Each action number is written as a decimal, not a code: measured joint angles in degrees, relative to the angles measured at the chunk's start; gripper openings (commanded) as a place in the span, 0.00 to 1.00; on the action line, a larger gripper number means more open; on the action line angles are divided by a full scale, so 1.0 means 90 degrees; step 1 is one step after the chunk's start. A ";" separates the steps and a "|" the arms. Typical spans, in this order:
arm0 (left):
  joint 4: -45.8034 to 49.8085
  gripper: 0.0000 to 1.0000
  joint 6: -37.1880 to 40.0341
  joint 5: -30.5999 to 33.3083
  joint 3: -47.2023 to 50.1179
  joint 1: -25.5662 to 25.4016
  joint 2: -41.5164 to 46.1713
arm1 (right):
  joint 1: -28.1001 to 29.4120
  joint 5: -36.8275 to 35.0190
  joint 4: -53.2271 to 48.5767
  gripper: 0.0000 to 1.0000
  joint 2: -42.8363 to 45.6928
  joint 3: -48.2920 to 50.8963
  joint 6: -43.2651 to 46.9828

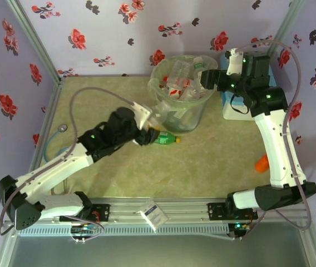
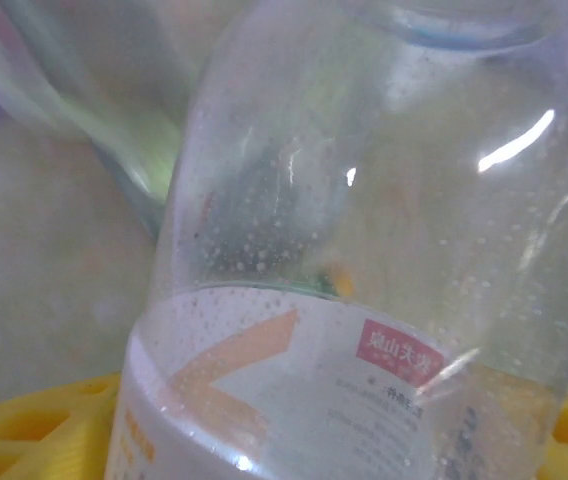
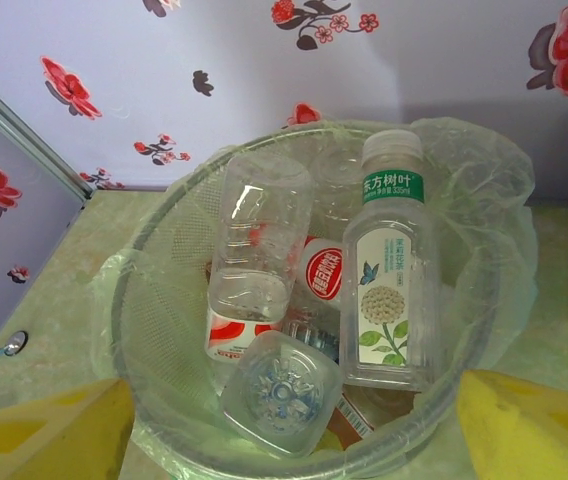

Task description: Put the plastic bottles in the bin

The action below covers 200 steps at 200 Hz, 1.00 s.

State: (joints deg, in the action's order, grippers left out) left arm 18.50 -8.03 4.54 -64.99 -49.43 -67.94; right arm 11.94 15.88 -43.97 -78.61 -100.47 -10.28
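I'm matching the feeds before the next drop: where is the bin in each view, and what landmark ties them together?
Top external: the bin stands upper centre, just below the back wall.
Left wrist: probably the blurred greenish wall at upper left, behind a close-up clear bottle.
Right wrist: the bin fills the middle, seen into from above, with bottles inside.
Shared landmark: the floral wall right behind the bin.

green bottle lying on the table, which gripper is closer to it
left. the left gripper is well above the green bottle, at its left end in the top view. the right gripper is up at the bin rim, clearly farther off
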 measured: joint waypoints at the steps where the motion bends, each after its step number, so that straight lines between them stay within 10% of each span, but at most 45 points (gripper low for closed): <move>1: -0.0017 0.51 -0.0022 0.0000 -0.0027 0.0017 0.0000 | 0.0000 0.0005 0.0005 0.85 -0.0002 0.0010 -0.0007; 132: 0.0566 0.40 -0.2509 -0.0488 -0.6873 0.1576 -0.4741 | -0.0073 0.0102 0.0726 0.85 -0.0012 0.0639 -0.0432; 200: 0.1474 0.44 -0.2616 -0.0636 -0.7754 0.1576 -0.5819 | -0.0449 0.0121 0.0833 0.85 0.0044 0.0860 -0.0457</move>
State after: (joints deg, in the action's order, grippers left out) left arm 31.77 -31.57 -1.19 -134.78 -35.24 -120.31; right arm 7.90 16.97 -36.47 -78.22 -92.73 -14.39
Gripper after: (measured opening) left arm 0.693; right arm 0.848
